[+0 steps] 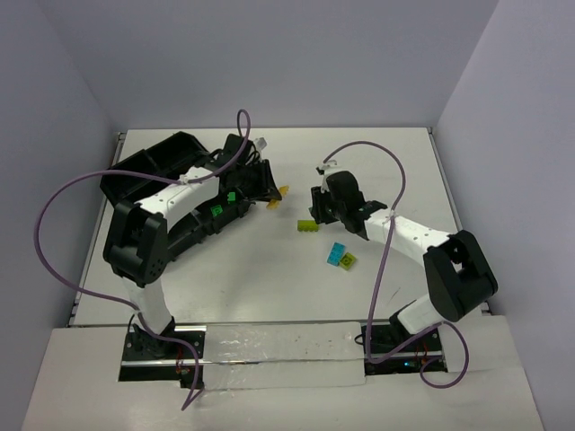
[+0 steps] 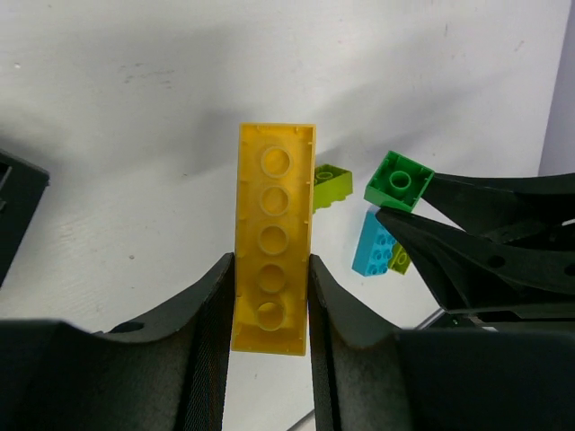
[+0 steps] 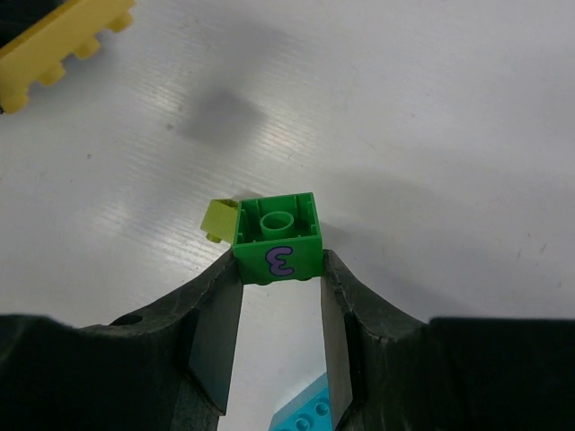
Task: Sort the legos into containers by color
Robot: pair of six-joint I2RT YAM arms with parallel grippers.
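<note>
The left gripper [image 2: 269,292] is clamped on a long yellow brick [image 2: 272,242], gripping it near its middle, so both ends stick out past the fingertips. The right gripper [image 3: 278,274] pinches a dark green brick [image 3: 277,235] with a purple mark on its side, caught low between the very tips of the fingers. Both bricks are clear of the table [image 1: 377,162]. In the overhead view the two grippers meet near the table's middle. The black tray [image 1: 135,166] lies close by at about ten o'clock, partly under the left arm. A lime brick [image 1: 308,225] lies just beside the right gripper at its seven o'clock, and a cyan brick [image 1: 338,254] with a smaller lime piece touching it lies at about four o'clock from the centre. The main risk I see is the long yellow brick: held near its middle, it may swing or slip if the arm turns quickly toward the tray. The green brick's shallow hold could let it pop free. The grippers are also so near each other that a careless swing might knock them together or scatter the loose bricks. Dark green and lime could also end up in one compartment.
</note>
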